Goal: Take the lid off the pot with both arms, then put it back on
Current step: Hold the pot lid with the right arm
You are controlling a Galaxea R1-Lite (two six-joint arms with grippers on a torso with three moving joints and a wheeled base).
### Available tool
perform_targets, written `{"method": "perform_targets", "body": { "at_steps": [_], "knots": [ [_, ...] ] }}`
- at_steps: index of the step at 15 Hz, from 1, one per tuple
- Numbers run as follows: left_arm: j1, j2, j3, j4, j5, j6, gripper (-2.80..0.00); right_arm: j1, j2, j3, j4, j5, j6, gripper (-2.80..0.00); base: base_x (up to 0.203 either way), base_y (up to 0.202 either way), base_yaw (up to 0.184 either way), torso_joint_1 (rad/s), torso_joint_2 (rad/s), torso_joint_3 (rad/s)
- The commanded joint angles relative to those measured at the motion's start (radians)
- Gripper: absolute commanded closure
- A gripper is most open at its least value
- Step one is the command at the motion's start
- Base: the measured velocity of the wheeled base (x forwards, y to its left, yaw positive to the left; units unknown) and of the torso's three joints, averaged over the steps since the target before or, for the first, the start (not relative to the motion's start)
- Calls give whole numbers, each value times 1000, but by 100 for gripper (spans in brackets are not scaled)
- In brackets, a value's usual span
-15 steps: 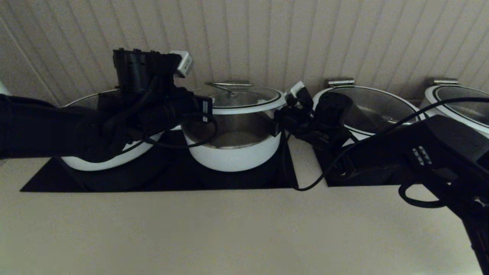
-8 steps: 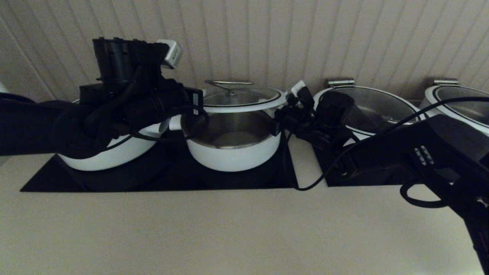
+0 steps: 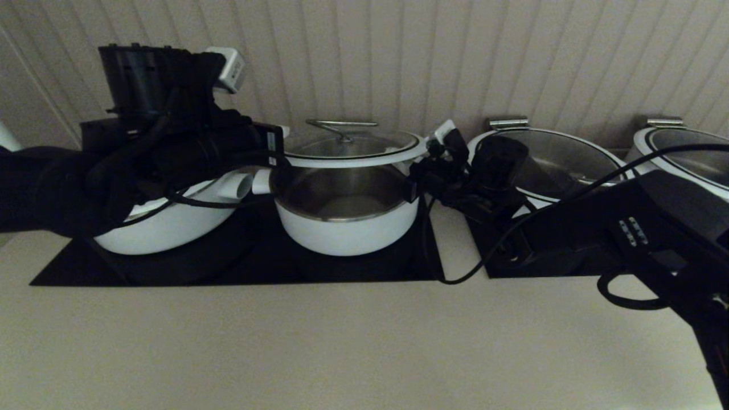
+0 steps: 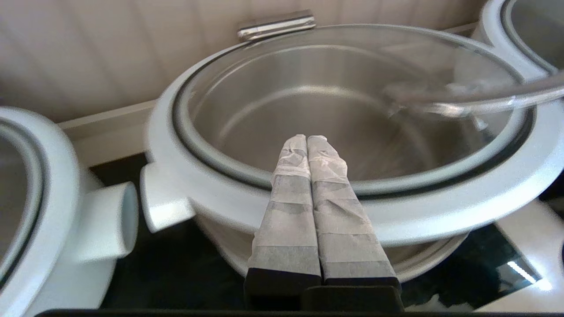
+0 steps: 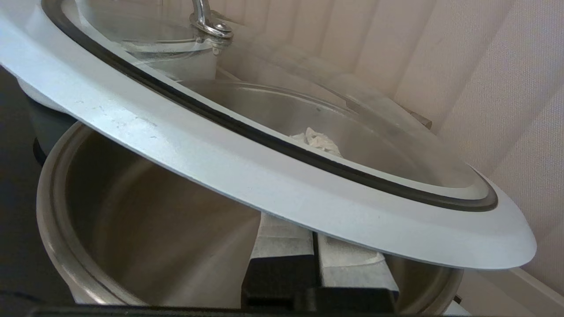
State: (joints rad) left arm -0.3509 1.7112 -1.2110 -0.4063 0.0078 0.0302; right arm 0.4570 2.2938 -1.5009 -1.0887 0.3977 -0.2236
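Note:
The lid (image 3: 353, 145) is tilted over the pot (image 3: 347, 230). Its back edge lies low by the wall and its front edge is raised. My right gripper (image 5: 315, 140) is shut, with its fingers under the lid's white ring (image 5: 282, 176), propping the right side; it also shows in the head view (image 3: 414, 183). My left gripper (image 4: 308, 141) is shut and empty, hovering over the lid's left rim (image 4: 229, 198). In the head view the left arm (image 3: 171, 148) hides its fingers. The pot's steel inside (image 5: 145, 211) shows under the lid.
A wider white pot (image 3: 171, 228) stands left of the pot, its tube handle (image 3: 239, 185) close to the pot's handle (image 3: 261, 181). Two wider lidded pots (image 3: 547, 162) (image 3: 683, 148) stand right. All sit on black cooktops (image 3: 228, 267) against a panelled wall.
My left arm has risen and drawn back to the left, away from the lid's left rim. The lid stays propped on the right gripper, which has not moved.

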Motion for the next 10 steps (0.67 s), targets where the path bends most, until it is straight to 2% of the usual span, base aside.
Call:
{"method": "perform_targets", "body": {
  "at_steps": [1, 10],
  "knots": [
    [21, -63, 50, -4, 0, 13, 0, 0, -4, -2, -7, 3, -1, 0, 0, 0, 0, 0, 0, 0],
    [36, -271, 330, -8, 0, 19, 0, 0, -10, -4, -7, 3, -1, 0, 0, 0, 0, 0, 0, 0]
  ]
}}
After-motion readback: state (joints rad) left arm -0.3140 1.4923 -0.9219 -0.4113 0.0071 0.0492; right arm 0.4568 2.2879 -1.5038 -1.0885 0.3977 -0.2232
